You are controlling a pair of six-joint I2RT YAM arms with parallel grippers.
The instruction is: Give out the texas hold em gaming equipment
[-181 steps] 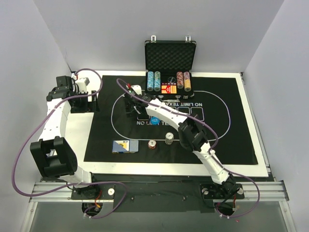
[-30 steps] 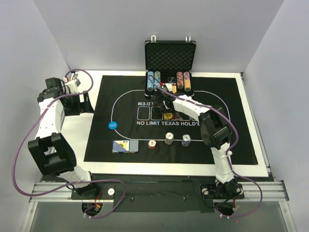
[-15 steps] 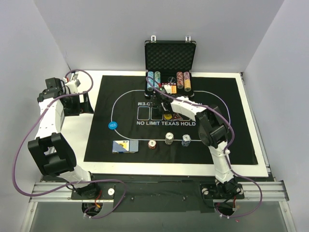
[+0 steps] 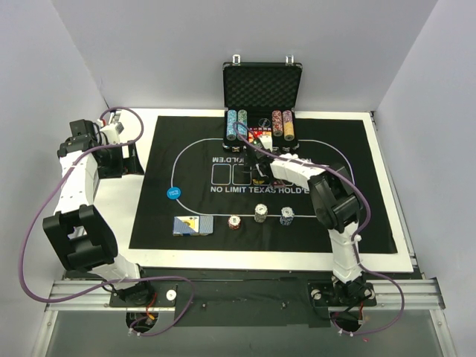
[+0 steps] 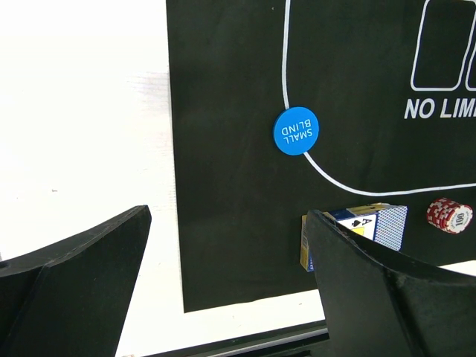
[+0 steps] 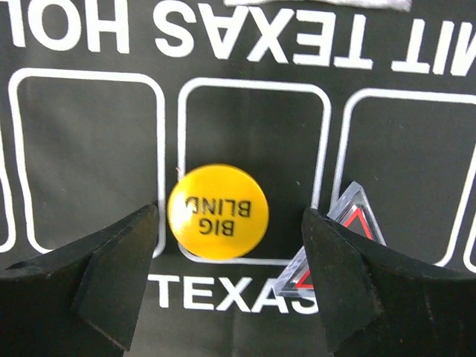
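Note:
A yellow "BIG BLIND" disc lies flat on the mat's printed boxes. My right gripper hangs open just above it, one finger on each side, touching nothing; in the top view it mostly covers the disc. A blue "SMALL BLIND" disc lies at the oval's left. A blue card box, a red chip stack, a grey stack and a blue-white stack stand in a row at the near side. My left gripper is open and empty over the table's left edge.
The open black case stands at the back with chip rows and a card deck inside. A clear triangular piece with red edging lies beside my right finger. The black mat covers most of the white table.
Since six seconds ago the right arm swung from the mat's left to its centre, and the blue disc moved from near the mat's centre to the oval's left, and the blue-white stack and yellow disc came into view. In the last second it shifted slightly over the yellow disc.

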